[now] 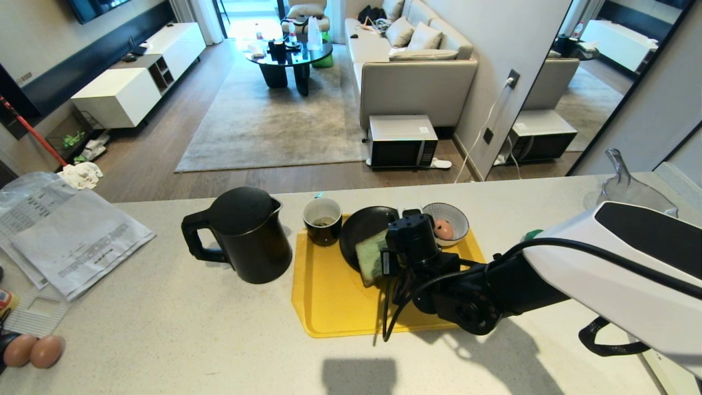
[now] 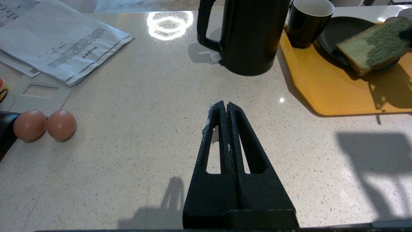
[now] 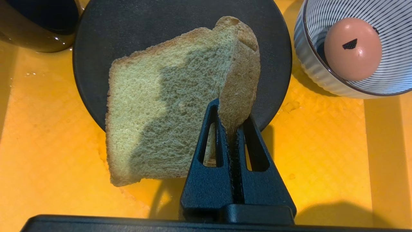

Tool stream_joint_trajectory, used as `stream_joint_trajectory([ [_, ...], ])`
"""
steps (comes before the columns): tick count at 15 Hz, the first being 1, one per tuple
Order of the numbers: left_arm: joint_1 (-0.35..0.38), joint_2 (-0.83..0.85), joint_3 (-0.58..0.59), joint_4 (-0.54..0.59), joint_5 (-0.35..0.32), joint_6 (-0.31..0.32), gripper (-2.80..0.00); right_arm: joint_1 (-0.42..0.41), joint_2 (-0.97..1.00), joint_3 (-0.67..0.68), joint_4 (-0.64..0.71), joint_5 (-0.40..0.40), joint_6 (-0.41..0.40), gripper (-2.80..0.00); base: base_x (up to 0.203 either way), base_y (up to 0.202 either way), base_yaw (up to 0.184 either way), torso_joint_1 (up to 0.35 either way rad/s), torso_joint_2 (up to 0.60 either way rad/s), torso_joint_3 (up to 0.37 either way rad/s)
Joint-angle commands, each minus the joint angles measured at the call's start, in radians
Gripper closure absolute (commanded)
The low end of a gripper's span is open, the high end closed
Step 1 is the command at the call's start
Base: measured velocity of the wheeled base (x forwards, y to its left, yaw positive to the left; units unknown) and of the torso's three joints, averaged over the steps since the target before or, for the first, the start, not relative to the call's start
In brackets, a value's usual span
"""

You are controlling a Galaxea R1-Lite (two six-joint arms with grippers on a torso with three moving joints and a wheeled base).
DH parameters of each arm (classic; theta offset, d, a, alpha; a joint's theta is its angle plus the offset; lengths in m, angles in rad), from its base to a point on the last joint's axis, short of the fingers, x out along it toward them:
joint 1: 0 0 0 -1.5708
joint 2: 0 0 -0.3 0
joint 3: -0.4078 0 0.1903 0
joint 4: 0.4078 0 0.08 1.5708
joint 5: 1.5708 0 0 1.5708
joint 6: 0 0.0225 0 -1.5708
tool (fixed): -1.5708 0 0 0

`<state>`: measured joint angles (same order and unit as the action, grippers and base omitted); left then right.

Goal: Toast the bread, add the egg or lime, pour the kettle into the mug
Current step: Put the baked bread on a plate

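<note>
- The right gripper (image 3: 229,129) has its fingers (image 3: 214,141) pinched narrow on the crust edge of the bread (image 3: 167,106), holding the slice by one side so that its flat face stays free. One edge folds up where the fingers bite.
- The bread hangs tilted, partly over the black plate (image 3: 128,29) and partly over the yellow tray (image 3: 48,145); whether its low corner touches the plate I cannot tell. The grip suits laying it flat on the plate, I judge.
- Just beside the plate, on the tray, stands the striped bowl (image 3: 309,64) with an egg (image 3: 357,48) in it, ready as the topping.
- On the plate's other side stands the mug (image 1: 322,220), also on the tray.
- The kettle (image 1: 247,236) stands on the counter (image 1: 164,329) just beyond the mug, off the tray, handle turned away from the plate.
- The left gripper (image 2: 227,108), fingers pressed together and holding nothing, is held well above the counter, well apart from the plate.
- Two more eggs (image 2: 45,125) and papers (image 2: 64,45) lie farther off.
- No lime is clearly identifiable.
</note>
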<state>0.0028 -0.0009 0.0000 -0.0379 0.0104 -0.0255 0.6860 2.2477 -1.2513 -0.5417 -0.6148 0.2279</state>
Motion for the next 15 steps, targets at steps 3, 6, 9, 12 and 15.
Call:
stream_joint_trajectory([
  [3,0.0,-0.002,0.014,0.0,0.0,-0.001,0.0,-0.006,0.002,0.003,-0.009,-0.003,0.001,0.0,0.0,0.0,0.0,0.0,0.0,0.0],
  [6,0.0,-0.002,0.014,0.0,0.0,-0.001,0.0,-0.008,0.001,0.01,-0.041,-0.003,-0.001,0.0,0.0,0.0,0.0,0.0,0.0,0.0],
  [9,0.0,-0.002,0.014,0.0,0.0,-0.001,0.0,-0.008,0.001,0.013,-0.041,-0.003,-0.002,0.0,0.0,0.0,0.0,0.0,0.0,0.0],
  [12,0.0,-0.002,0.014,0.0,0.0,-0.001,0.0,-0.011,0.001,0.018,-0.043,-0.003,-0.015,0.0,0.0,0.0,0.0,0.0,0.0,0.0],
  [15,0.0,-0.002,0.014,0.0,0.0,-0.001,0.0,-0.011,0.002,0.019,-0.042,-0.003,-0.016,0.0,0.0,0.0,0.0,0.0,0.0,0.0],
])
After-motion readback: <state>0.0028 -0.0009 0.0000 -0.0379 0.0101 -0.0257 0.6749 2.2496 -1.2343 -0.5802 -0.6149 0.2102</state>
